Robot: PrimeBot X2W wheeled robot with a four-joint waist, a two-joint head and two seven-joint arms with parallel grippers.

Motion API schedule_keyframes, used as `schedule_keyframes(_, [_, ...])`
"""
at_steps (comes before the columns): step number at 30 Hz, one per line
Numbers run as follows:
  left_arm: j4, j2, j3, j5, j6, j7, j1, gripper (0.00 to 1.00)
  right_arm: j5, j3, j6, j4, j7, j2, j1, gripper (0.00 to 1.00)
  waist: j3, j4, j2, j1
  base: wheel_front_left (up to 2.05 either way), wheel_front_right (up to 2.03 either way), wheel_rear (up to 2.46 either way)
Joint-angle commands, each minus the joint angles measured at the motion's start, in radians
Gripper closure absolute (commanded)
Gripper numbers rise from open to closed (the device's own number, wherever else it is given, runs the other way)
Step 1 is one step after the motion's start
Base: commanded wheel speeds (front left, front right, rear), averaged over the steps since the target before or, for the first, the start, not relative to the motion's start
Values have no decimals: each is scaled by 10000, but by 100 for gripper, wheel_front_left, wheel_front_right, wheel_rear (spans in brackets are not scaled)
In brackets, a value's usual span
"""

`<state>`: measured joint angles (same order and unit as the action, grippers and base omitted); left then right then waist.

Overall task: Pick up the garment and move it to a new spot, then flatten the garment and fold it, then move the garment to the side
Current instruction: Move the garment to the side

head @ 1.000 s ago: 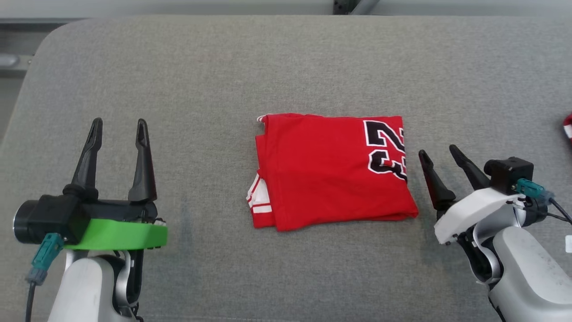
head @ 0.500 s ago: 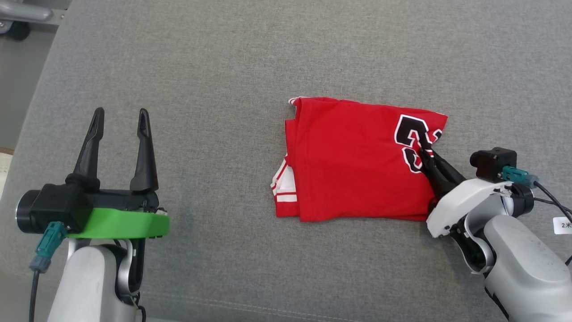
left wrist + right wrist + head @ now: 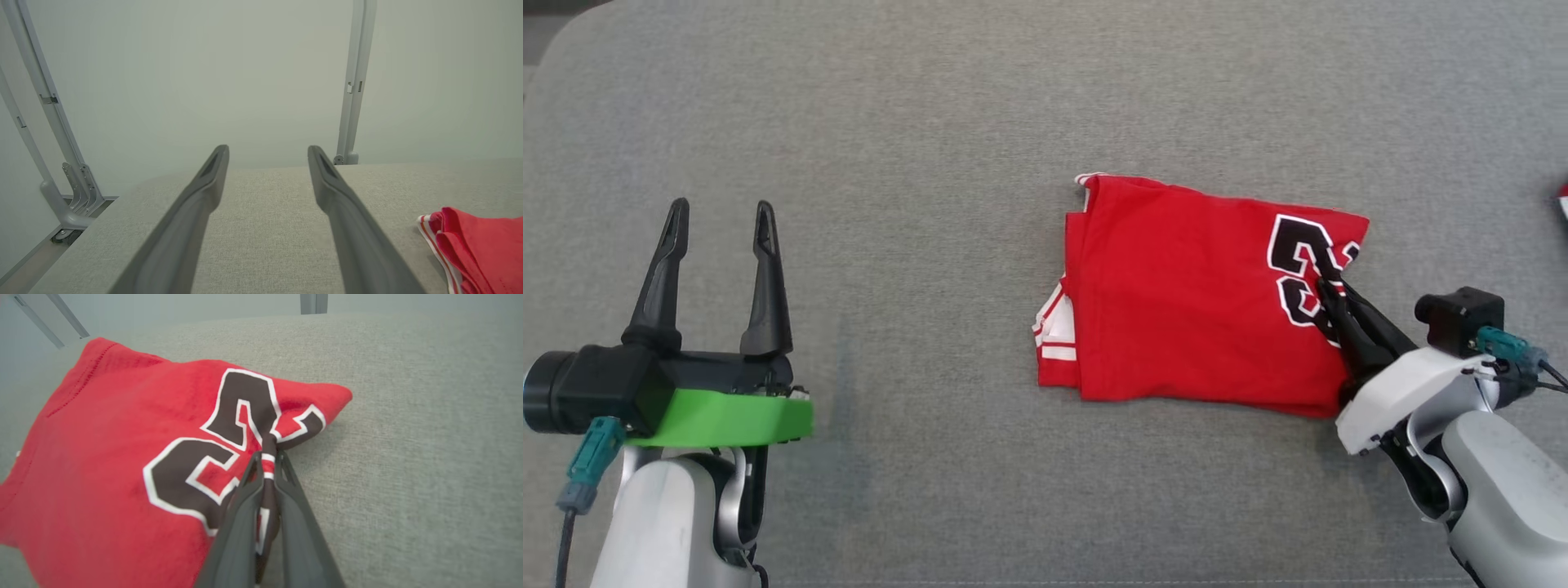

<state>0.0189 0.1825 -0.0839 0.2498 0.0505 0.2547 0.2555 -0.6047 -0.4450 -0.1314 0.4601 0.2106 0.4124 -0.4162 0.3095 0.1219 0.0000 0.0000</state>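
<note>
Two fingers of right gripper (image 3: 1321,284) clenched on right edge of folded red jersey (image 3: 1176,302), lying right of centre on grey bench (image 3: 931,98), left gripper (image 3: 720,208) splayed, grasping nothing, near left edge, black white-trimmed 2 readable, second numeral pinched, red scrap (image 3: 1561,204) at right edge, posts (image 3: 352,81) behind.

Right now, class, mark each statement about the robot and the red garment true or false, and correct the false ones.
1. The right hand is shut on the garment at its black number. True.
2. The left hand is shut on the garment. False: it is open, holds nothing and stands apart from the garment.
3. The garment lies spread out in a single layer. False: it is folded, with layers showing at its striped edge.
4. The garment rests on a grey fabric surface. True.
</note>
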Motion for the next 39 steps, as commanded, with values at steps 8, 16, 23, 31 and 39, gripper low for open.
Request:
schedule_keyframes(8, [-676,348,-9,-27,-94,-511,-186,0,429,687,14,-673,59,195,901,100,124,-1971,0,0,0,0,0])
schedule_keyframes(16, [-1371,677,-58,-178,-116,-986,86,0,761,686,14,-1223,-171,438,380,100,744,-2835,0,0,0,0,0])
schedule_keyframes(23, [-1870,931,-57,-295,-116,-1286,376,0,1002,211,14,-1430,-592,1751,-644,100,1481,-3301,0,0,0,0,0])
schedule_keyframes(31, [-2339,1234,-31,-382,-85,-1494,856,0,711,494,16,-1254,-468,4058,-2061,100,2396,-3508,0,0,0,0,0])
schedule_keyframes(39, [-2466,1359,-214,-406,28,-1472,1274,0,325,1270,16,-535,-266,5153,-2958,100,2993,-3236,0,0,0,0,0])
